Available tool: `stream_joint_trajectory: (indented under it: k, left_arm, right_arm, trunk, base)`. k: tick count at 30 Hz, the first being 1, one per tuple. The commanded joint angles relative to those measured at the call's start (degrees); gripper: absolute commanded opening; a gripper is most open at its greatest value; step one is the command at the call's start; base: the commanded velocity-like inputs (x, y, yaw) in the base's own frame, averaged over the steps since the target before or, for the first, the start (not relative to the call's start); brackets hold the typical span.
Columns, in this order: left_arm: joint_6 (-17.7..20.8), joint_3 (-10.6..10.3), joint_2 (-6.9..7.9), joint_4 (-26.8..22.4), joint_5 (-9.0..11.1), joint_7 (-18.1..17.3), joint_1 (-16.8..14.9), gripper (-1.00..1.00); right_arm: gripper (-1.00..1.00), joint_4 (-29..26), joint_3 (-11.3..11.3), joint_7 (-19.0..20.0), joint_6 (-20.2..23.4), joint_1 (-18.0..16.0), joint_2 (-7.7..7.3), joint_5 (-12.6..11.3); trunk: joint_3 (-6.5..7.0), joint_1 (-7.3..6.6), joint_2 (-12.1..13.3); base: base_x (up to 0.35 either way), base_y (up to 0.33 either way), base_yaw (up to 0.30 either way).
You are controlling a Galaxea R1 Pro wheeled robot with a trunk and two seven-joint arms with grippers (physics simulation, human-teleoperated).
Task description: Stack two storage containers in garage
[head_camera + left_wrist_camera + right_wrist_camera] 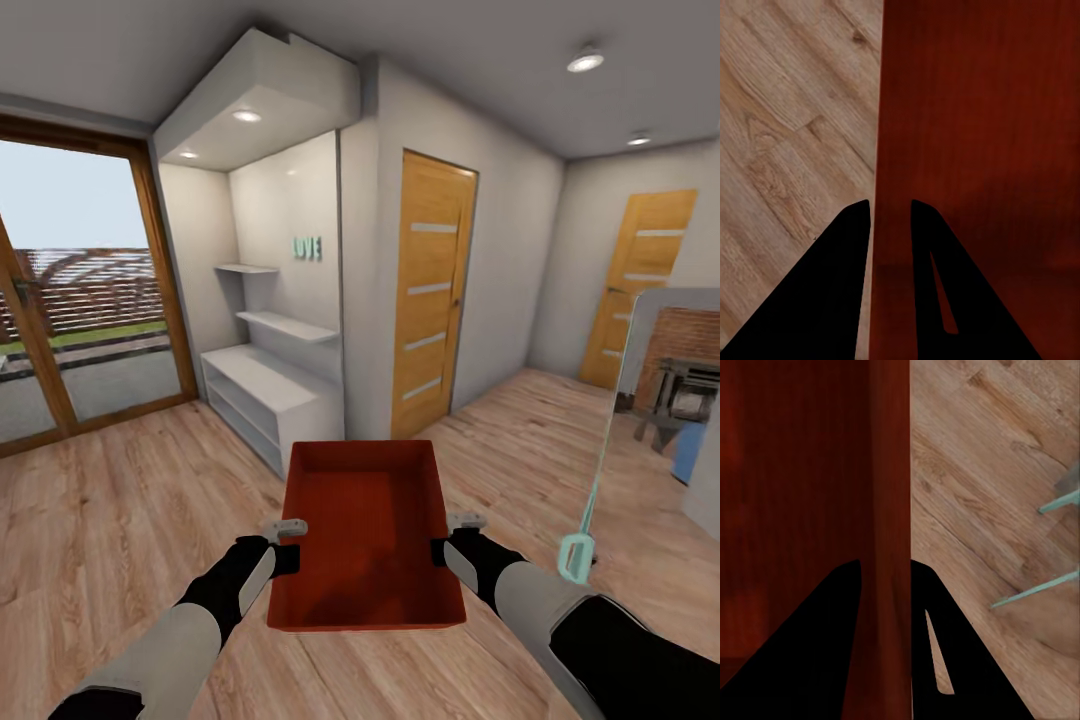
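Storage container (pixel 367 535), one red-orange open-top bin, hangs in front of the robot above the light wood plank floor (pixel 120 520), carried between both arms. Going from the left: a glazed sliding door (pixel 70 300) looks onto a terrace, then comes a white shelf unit (pixel 270 390) in a niche, then a closed wooden door (pixel 432 290), a second wooden door (pixel 640 285) farther off, and at the far right a standing mirror with a teal leg (pixel 590 510). The left end effector (pixel 285 528) is clenched on the bin's left wall, which its wrist view shows pinched between the two dark fingers (pixel 832 292). The right end effector (pixel 467 521) grips the opposite wall the same way, its fingers (pixel 825 652) straddling the rim. Judging by the wood flooring, the robot is not yet in the garage, so this is the carrying stage: one bin is lifted and in transit, nothing is set down on concrete, and the second bin and the stacking remain to be done.
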Motion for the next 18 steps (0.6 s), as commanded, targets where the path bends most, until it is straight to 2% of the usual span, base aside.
stream_joint_trajectory:
  k: [1, 18]
  left_arm:
    - [0.5, -0.76, 0.14, 0.25, -0.77, 0.86, -0.01, -1.0]
    - [0.5, -0.76, 0.14, 0.25, -0.78, 0.88, -0.01, -1.0]
  right_arm:
    - [-1.0, -0.28, 1.28, -0.52, 0.36, -0.08, -0.04, 1.13]
    - [-1.0, -0.32, 1.26, -0.52, 0.36, -0.08, -0.04, 1.13]
  trunk:
    - [-0.1, 0.05, -0.09]
    - [-0.1, 0.05, -0.09]
  base:
    - [0.322, 0.0, 0.0]
    - [0.322, 0.0, 0.0]
